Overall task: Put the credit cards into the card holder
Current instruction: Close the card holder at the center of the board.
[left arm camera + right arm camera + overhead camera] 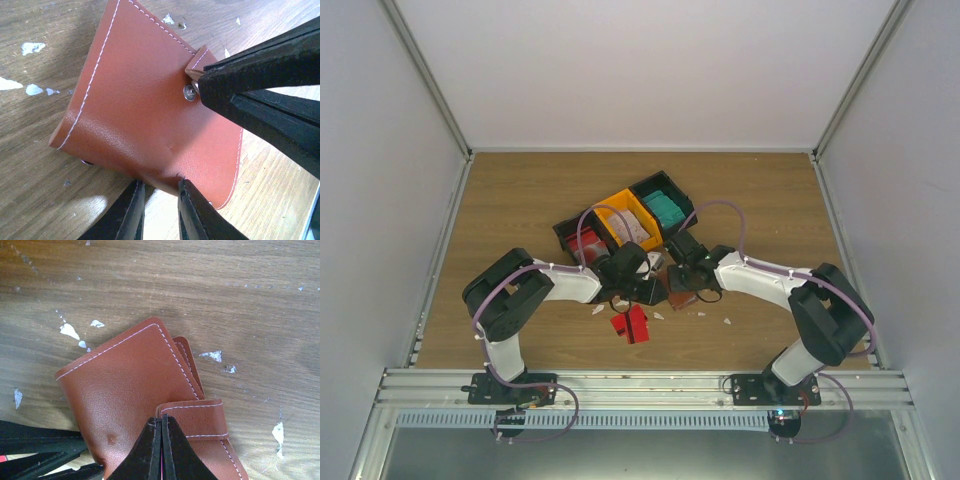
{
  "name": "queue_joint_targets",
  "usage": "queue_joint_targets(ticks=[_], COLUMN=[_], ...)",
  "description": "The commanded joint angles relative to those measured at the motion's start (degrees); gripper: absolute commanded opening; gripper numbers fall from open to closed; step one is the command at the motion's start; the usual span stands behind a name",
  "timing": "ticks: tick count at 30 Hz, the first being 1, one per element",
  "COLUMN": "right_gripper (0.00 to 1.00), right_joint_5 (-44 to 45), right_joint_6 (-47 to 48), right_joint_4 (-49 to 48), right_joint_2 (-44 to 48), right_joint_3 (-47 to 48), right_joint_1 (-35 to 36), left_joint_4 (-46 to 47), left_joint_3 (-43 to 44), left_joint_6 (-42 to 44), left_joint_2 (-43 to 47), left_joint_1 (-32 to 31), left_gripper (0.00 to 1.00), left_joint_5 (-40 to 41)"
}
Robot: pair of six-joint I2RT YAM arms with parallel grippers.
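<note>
The reddish-brown card holder [135, 95] lies folded at mid-table [678, 299], its spine edge raised a little. My left gripper [159, 182] has its jaws slightly apart and pinches that spine, and the leather wrinkles between the tips. My right gripper [162, 418] is shut on the end of the holder's strap [197, 420]. The strap is lifted off its metal snap [189, 93]. Two overlapping red credit cards lie on the table in front of the grippers. More cards sit in the bins: teal [667, 208], pale [636, 231] and red [586, 244].
The joined bins, one orange [616, 207] between two black ones [655, 183], stand just behind the grippers. Small white scraps [69, 331] are scattered on the wood around the holder. White walls enclose the table on three sides.
</note>
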State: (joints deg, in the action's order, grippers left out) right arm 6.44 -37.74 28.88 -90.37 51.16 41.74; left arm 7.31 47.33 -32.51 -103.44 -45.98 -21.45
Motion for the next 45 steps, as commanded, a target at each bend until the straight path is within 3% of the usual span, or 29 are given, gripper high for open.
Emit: queue_joint_targets(ticks=[1,17,24,33,45], right_gripper=[0.0,0.01,0.01,0.01,0.0], right_joint_5=[-3.5,-3.9,-7.9,-4.0,-7.7], right_joint_6=[2.8,5.7,7.8,9.2,13.9], right_joint_4=[-0.7,1.2,1.2,4.5,4.1], right_joint_2=[-0.7,-5.0,-3.7,-0.6,0.5], right_joint_3=[-0.5,-0.5,-0.4,1.2,1.2], right_joint_1=[0.6,0.8,1.1,0.6,-1.1], left_joint_4=[-3.0,-3.0,-3.1,-2.9,-2.9], left_joint_3=[-1.8,-1.5,-1.0,-0.4,-0.4], left_joint_6=[0.3,0.2,-0.1,-0.8,-1.1], left_joint_2=[-0.8,-1.4,-2.1,-2.0,-2.1], left_joint_1=[0.7,1.0,1.5,1.7,1.7], left_gripper=[0.24,0.24,0.24,0.27,0.27], left_joint_5=[2.8,2.7,2.6,2.8,3.4])
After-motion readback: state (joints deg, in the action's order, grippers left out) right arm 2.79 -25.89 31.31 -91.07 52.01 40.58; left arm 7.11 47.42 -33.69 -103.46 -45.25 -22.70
